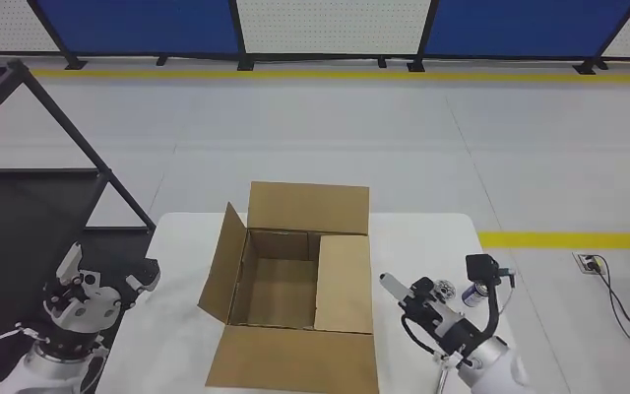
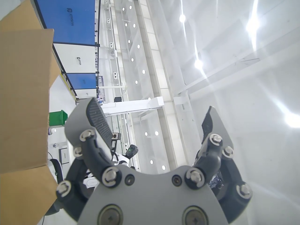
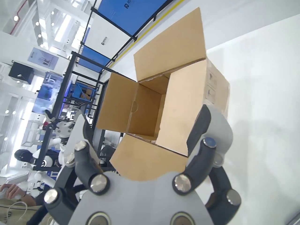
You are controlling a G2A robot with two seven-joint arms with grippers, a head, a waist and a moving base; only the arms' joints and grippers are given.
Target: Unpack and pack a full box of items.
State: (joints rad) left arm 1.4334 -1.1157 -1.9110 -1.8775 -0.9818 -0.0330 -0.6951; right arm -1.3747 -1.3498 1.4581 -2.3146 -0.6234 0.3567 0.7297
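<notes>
An open cardboard box (image 1: 308, 207) stands in the middle of the white table (image 1: 423, 236). Three flaps stand outward and its right-hand flap (image 1: 344, 284) is folded in over the opening. The part of the box's inside that I can see holds nothing. My left gripper (image 1: 106, 271) sits off the table's left front corner, open and empty, pointing up at the ceiling (image 2: 152, 113) with a box flap (image 2: 23, 94) beside it. My right gripper (image 1: 438, 281) is over the table right of the box, open and empty (image 3: 143, 118), facing the box (image 3: 187, 94).
A small blue and white can-like object (image 1: 476, 293) sits by the right arm near the table's right front. A black metal frame (image 1: 69, 128) stands left of the table. Blue and white partition panels (image 1: 325, 25) line the far floor.
</notes>
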